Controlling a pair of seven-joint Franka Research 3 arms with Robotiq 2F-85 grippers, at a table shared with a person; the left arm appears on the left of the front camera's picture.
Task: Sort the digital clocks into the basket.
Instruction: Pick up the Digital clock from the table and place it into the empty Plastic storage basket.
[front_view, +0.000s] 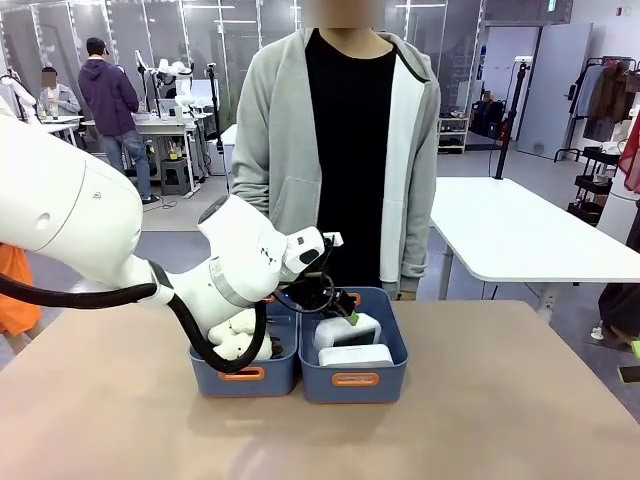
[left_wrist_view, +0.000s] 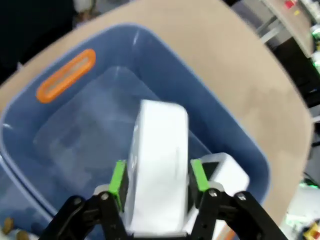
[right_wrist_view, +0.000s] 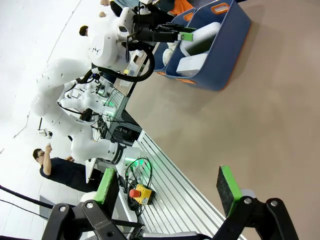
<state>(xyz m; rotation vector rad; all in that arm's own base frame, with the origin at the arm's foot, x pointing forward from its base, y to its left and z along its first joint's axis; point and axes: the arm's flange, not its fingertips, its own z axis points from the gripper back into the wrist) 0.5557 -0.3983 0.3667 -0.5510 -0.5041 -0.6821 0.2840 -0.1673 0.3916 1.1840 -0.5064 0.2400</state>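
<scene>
One white digital clock (front_view: 348, 328) leans tilted inside the right slate-blue basket (front_view: 395, 360), behind a second clock (front_view: 355, 354) that sits toward the front. My left gripper (front_view: 345, 310) hangs just over the leaning clock. In the left wrist view the gripper (left_wrist_view: 159, 177) straddles that clock (left_wrist_view: 160, 165) with thin gaps beside both green pads, so it is open. The other clock (left_wrist_view: 227, 172) peeks out beside it, inside the basket (left_wrist_view: 165, 75). My right gripper (right_wrist_view: 167, 185) is wide open with nothing in it, far from the basket (right_wrist_view: 225, 45).
An identical bin (front_view: 245, 375) touching the basket's left side holds cream plush toys (front_view: 235, 340). A person (front_view: 345, 150) stands at the table's far edge right behind the bins. The tan tabletop (front_view: 500, 420) spreads to the front and right.
</scene>
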